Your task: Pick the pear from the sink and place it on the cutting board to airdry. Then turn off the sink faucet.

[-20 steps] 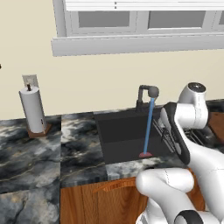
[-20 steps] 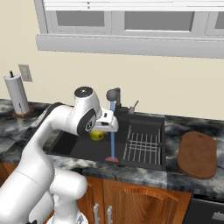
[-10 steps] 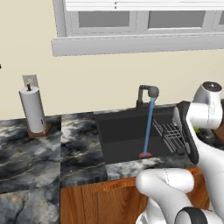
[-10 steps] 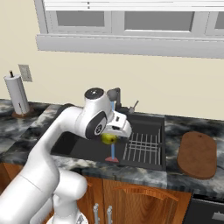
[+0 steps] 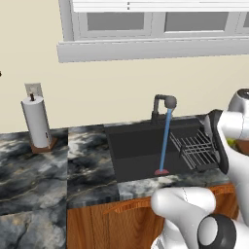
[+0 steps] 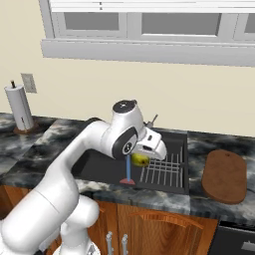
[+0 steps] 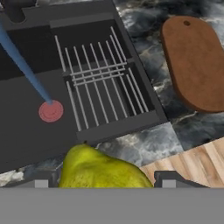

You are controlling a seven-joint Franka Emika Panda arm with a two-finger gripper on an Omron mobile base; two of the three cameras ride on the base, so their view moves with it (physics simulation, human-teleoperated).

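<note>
Hand view: the pear sits between the jaws.

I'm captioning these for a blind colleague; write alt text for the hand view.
A yellow-green pear sits between the pincer's two dark fingertips, with the dark sink, its wire rack and a blue water stream beyond; a reddish-brown cutting board lies at upper right.

A kitchen, shown by the sink, running faucet, and paper towels.
</note>
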